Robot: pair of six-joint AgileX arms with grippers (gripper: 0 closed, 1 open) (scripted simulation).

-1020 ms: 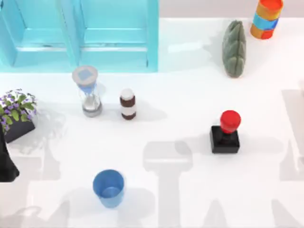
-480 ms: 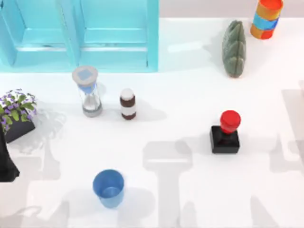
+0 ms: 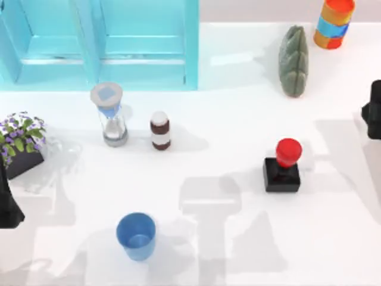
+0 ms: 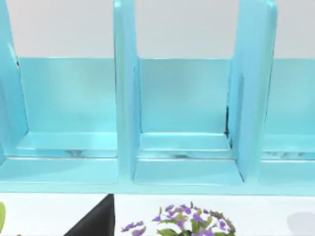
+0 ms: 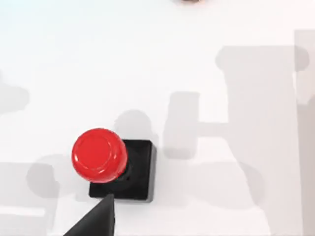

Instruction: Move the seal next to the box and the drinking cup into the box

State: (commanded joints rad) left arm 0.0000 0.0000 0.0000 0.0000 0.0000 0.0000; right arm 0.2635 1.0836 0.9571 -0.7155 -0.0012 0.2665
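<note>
Right arm at the table's right edge, seal and cup untouched.

The right gripper [image 3: 374, 110] sits at the right edge, with the seal [image 3: 283, 163] upright on the white table [image 3: 238, 119] to its left and nearer the front; whether its fingers are parted I cannot tell. The drinking cup [image 3: 136, 236] stands far to its left, well apart from the blue box [image 3: 98, 44]. The left gripper [image 3: 7, 202] is parked at the left edge beside the flower pot [image 3: 21, 143].

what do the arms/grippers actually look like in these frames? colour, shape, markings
Little to go on. The left arm is a plain matte black block at the top view's left edge; the right arm a similar black blocky form at its right edge. In the right wrist view a black wedge-shaped fingertip tapers to a point. No cables, markings or labels discernible.
</note>
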